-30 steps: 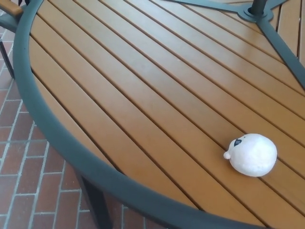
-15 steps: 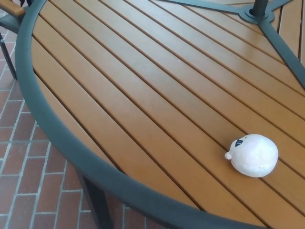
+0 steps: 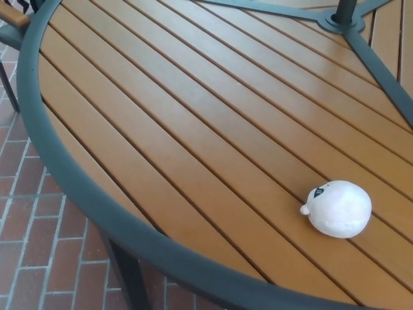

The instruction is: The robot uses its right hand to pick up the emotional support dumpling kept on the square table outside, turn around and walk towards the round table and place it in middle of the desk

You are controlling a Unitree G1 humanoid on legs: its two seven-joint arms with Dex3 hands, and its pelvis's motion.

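A white plush dumpling (image 3: 337, 208) with a small dark face lies on its side on the round wooden-slat table (image 3: 193, 129), toward the lower right of the head view. It rests on the slats a short way in from the table's dark metal rim (image 3: 77, 187). Neither of my hands shows in the picture.
A dark metal hub with a pole (image 3: 344, 14) and spokes sits at the table's middle, top right. A chair's armrest (image 3: 13, 16) pokes in at the top left. Red brick paving (image 3: 39, 258) lies below the rim, and a table leg (image 3: 132, 281) drops to it.
The whole picture has shifted slightly, so the camera moved a little. The dumpling stays where it was on the table.
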